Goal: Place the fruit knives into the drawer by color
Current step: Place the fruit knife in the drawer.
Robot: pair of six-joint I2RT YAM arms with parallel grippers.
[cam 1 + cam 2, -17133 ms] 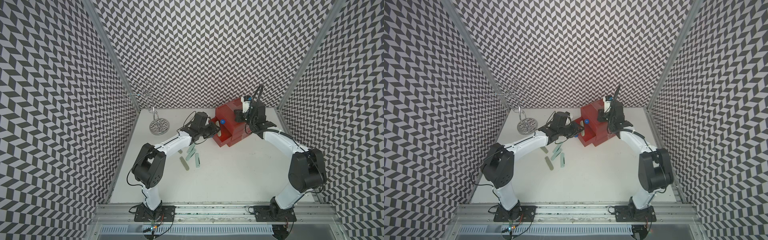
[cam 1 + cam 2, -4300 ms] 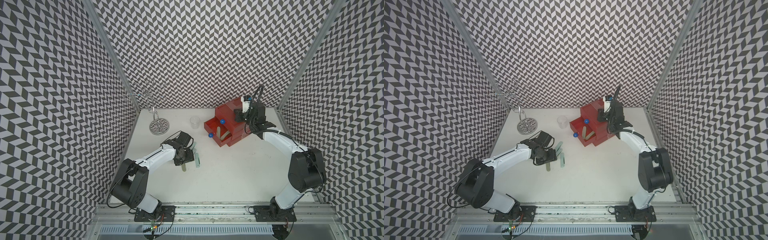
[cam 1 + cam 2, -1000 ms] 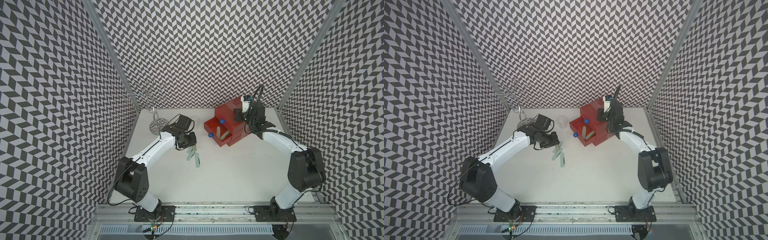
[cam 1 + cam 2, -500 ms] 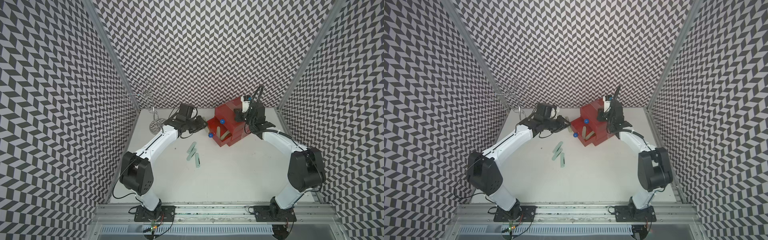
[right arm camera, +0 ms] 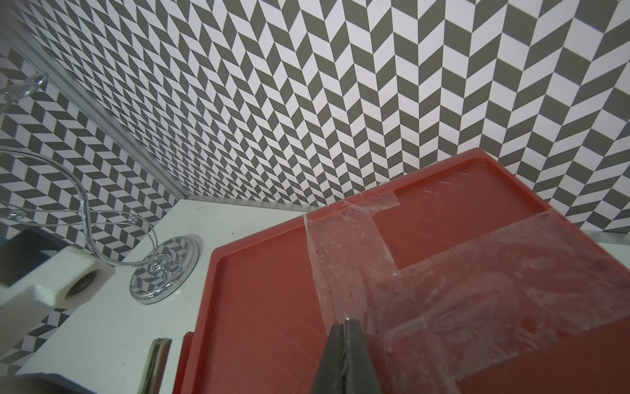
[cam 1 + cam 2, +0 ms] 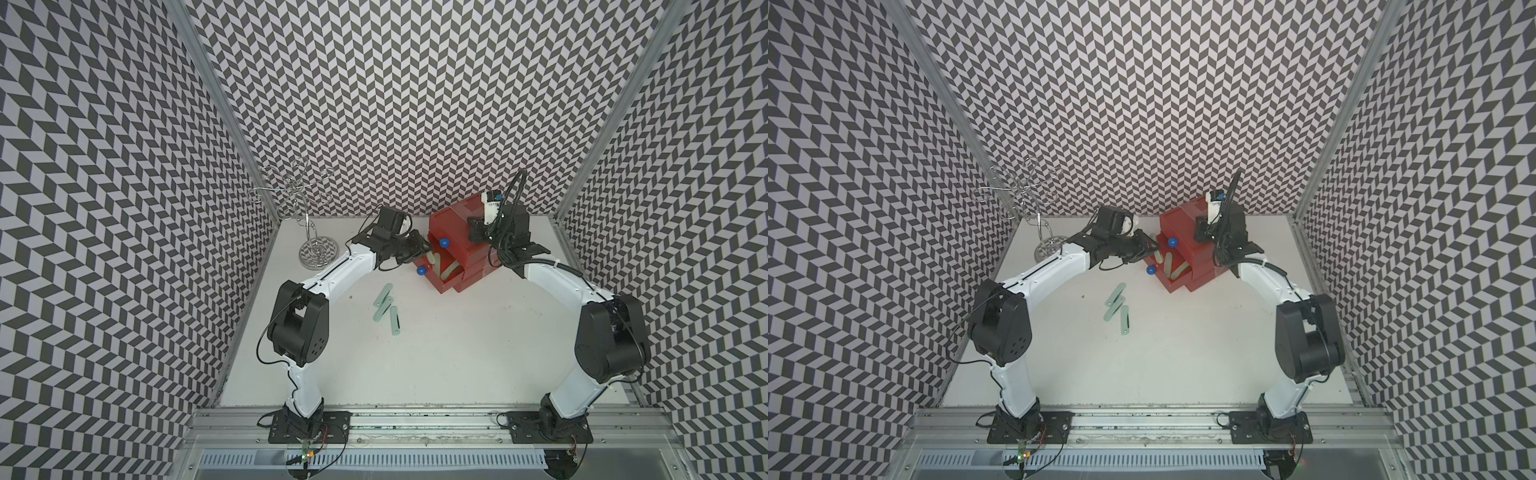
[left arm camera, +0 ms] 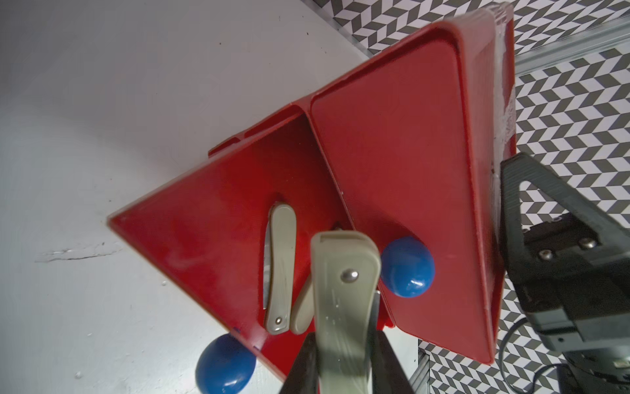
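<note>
One grey-olive knife [image 7: 344, 273] pinched in left hand [image 7: 344, 358] over the open drawer [image 7: 218, 221]; right hand [image 5: 346, 354] pressed together atop it

What we find on the white table [image 6: 457, 357]
At the back we see the red drawer box [image 6: 455, 228], three pale mint knives [image 6: 394, 322] lying close together in front of it, and a wire stand [image 6: 318, 252] in the back left corner.

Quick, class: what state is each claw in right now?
Left claw: shut on a grey-olive knife.
Right claw: shut, holding nothing.
</note>
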